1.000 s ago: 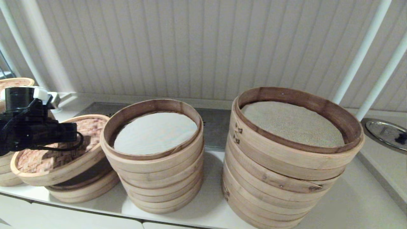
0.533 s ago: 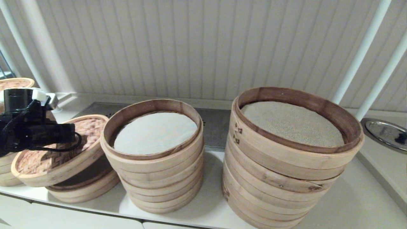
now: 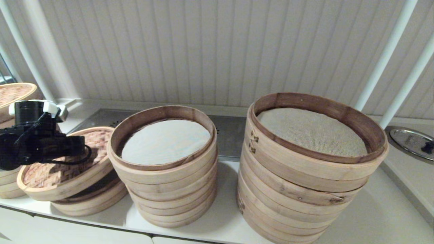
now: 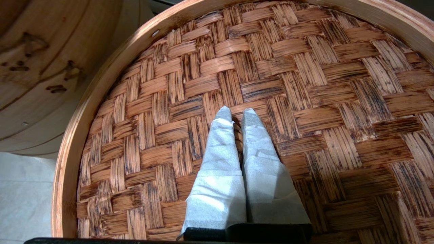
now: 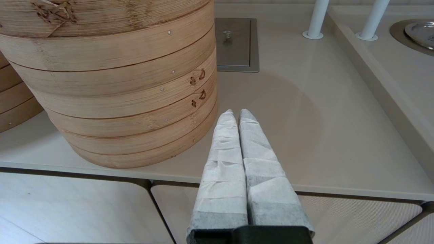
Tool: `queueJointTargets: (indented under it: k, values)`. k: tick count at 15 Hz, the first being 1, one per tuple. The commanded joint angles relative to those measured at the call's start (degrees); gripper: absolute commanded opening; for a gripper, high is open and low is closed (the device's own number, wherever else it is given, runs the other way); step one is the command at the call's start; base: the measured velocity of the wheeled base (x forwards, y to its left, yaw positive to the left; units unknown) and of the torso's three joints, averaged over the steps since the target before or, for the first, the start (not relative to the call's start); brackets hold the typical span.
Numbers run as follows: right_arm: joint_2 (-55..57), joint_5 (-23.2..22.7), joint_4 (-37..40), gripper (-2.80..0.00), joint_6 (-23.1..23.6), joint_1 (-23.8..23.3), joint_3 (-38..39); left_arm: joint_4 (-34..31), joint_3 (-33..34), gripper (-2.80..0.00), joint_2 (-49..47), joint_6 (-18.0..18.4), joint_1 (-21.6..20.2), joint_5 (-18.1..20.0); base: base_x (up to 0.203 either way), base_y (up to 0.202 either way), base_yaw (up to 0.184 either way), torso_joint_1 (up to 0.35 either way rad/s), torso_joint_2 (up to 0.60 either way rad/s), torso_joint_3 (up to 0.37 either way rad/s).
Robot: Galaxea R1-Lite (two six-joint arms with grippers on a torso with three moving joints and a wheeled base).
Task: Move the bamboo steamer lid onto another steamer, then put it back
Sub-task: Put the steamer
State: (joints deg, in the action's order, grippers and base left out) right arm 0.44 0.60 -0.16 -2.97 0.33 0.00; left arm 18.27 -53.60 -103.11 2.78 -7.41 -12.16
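a pale counter (image 3: 373, 210) runs under a ribbed wall. the bamboo steamer lid (image 3: 64, 169) hangs tilted over the low steamer (image 3: 91, 200), woven top up, its edge nearest another steamer (image 3: 162, 162) riding higher. that stack holds a white liner; the wider stack (image 3: 312, 169) holds beige mesh. the left gripper (image 4: 237, 117) pinches the lid's centre handle. the right gripper (image 5: 235, 117), fingers pressed together, hangs at the counter's front.
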Motion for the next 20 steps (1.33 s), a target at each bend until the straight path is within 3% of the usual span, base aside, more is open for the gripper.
queueJointTargets:
  k: [1,18,20]
  values:
    - [0.0,0.0,0.0,-2.80,0.0,0.0,0.1,0.2,0.1,-2.80,-1.2,0.0,0.1,-0.1,0.000,0.000,0.000,0.000,0.00,0.000]
    - [0.0,0.0,0.0,-2.80,0.0,0.0,0.1,4.3,0.1,-2.80,-5.3,0.7,2.7,-2.2,0.000,0.000,0.000,0.000,0.00,0.000]
    - [0.0,0.0,0.0,-2.80,0.0,0.0,0.1,5.6,0.2,-2.80,-5.5,0.9,4.0,-4.1,0.000,0.000,0.000,0.000,0.00,0.000]
